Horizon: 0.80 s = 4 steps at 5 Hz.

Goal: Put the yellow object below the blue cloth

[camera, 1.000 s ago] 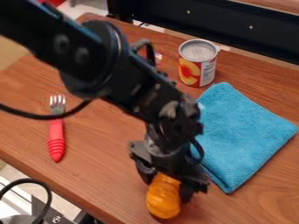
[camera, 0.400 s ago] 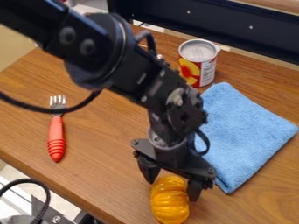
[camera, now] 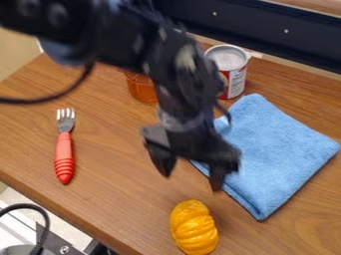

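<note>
The gripper hangs above the table, up and away from the yellow object, its two fingers apart with nothing between them. Alone on the wood near the front edge lies the yellow object, a ribbed, pumpkin-like piece. The blue cloth is spread flat at the right, its lower corner to the upper right of the yellow object, with a gap of wood between them. Part of the cloth's left side is hidden behind the gripper.
A fork with a red handle lies at the left. Behind the cloth stands a tin can. An orange-brown transparent container sits partly behind the arm. The table's front edge runs along the lower left.
The gripper let go of the yellow object and rose away from it, toward the view's top. The yellow object now lies free, slightly right of where it was. The orange-brown container came into view.
</note>
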Each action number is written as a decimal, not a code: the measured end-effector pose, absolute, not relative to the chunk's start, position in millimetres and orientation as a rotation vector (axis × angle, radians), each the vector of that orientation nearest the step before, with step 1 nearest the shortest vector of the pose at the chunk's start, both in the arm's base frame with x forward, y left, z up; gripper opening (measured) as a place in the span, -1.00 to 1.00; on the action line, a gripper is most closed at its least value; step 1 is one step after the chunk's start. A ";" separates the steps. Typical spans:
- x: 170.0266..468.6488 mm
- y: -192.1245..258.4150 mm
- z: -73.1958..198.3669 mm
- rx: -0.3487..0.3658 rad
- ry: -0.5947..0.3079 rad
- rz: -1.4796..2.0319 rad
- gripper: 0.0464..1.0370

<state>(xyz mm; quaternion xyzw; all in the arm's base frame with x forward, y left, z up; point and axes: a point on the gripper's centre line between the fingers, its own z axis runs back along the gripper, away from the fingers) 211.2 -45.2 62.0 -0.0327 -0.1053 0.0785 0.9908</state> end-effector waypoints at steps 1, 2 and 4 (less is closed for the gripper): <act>225.0 -23.2 75.1 -0.011 -0.233 0.225 0.93; 249.1 -4.4 78.8 0.033 -0.266 0.321 0.93; 301.8 -8.4 87.2 0.052 -0.349 0.334 0.93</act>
